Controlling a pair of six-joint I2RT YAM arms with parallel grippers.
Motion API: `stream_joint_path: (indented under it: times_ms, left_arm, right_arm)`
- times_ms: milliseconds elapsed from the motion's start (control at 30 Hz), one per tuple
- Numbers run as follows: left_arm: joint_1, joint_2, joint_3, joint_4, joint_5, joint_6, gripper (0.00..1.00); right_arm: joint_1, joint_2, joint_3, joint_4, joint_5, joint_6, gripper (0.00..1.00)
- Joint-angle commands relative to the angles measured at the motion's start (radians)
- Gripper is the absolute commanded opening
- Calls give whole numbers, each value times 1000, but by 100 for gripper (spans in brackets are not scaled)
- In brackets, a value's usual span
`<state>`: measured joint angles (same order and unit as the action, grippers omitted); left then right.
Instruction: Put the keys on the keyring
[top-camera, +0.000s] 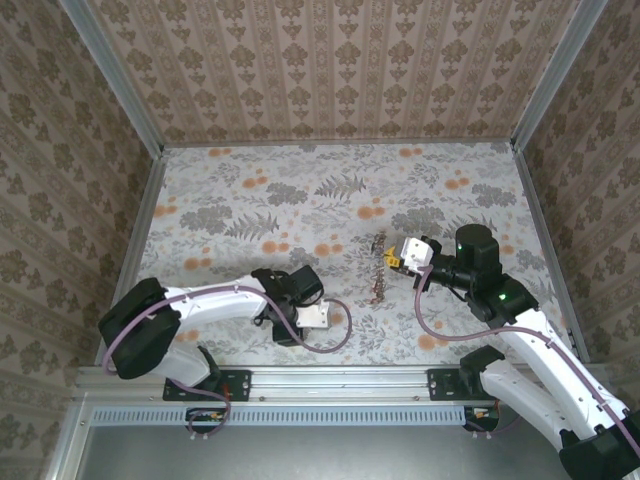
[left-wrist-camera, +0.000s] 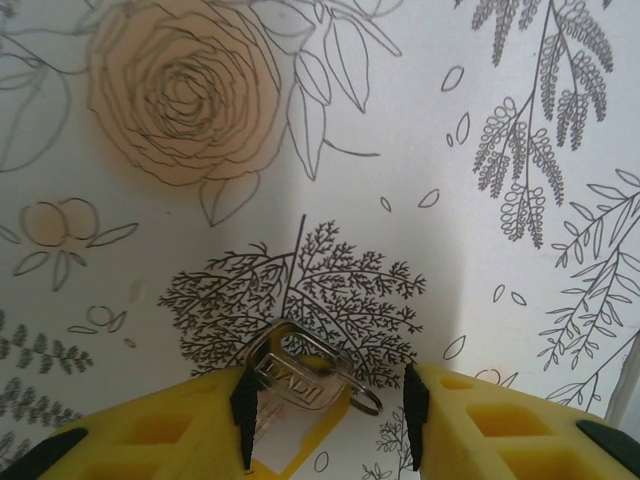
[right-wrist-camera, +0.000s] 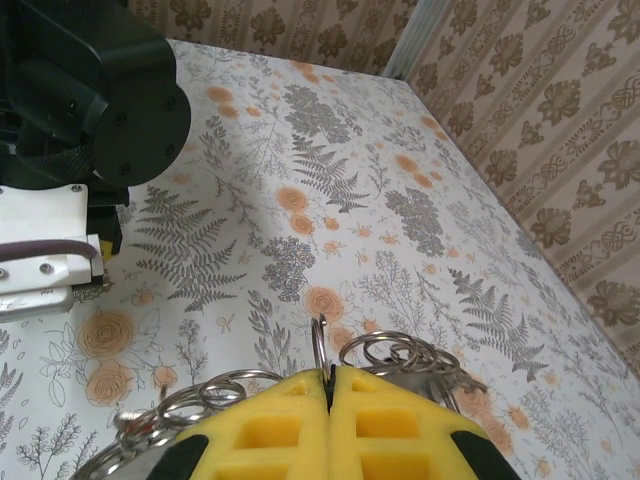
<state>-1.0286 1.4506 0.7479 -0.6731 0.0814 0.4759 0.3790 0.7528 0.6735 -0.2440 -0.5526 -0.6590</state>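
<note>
The counter (top-camera: 250, 200) has walls (top-camera: 330, 70) on its left, back and right sides. The left end effector (top-camera: 318, 318) is over the near part of the counter, a little left of the middle. The right end effector (top-camera: 390, 260) is farther back and to its right. A bunch of keys (top-camera: 379, 280) hangs above the counter just beside the right end effector and runs toward the near edge.

Under the left end effector one key (left-wrist-camera: 285, 385) lies between the fingers (left-wrist-camera: 150, 435), against one and apart from the other. The keyring (right-wrist-camera: 321, 345) stands upright, pinched between the right fingers (right-wrist-camera: 270, 430), with small rings (right-wrist-camera: 400, 352) on both sides.
</note>
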Motion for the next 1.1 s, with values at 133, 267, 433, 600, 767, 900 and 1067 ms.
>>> stream_joint_path:
  times_ms: [133, 267, 433, 600, 767, 900, 1067]
  left_arm:
    - [-34, 44, 32, -41, -78, -83, 37]
    - [-26, 40, 30, -53, -67, -72, 17]
    - [13, -33, 27, -106, -56, -35, 12]
    - [77, -106, 23, -143, -35, 22, 6]
    - [124, -128, 25, -92, 46, 114, 2]
    - [206, -72, 40, -84, 193, 236, 2]
    - [291, 29, 104, -73, 338, 262, 11]
  right_arm:
    - [5, -11, 43, 20, 3, -2, 0]
    - [5, -8, 47, 16, 2, -2, 0]
    - [5, -10, 48, 12, -1, -2, 0]
    - [5, -4, 46, 21, -7, 7, 0]
    - [4, 9, 43, 28, -15, 15, 0]
    - [4, 26, 52, 15, -18, 17, 0]
    - [4, 40, 57, -3, -14, 25, 0]
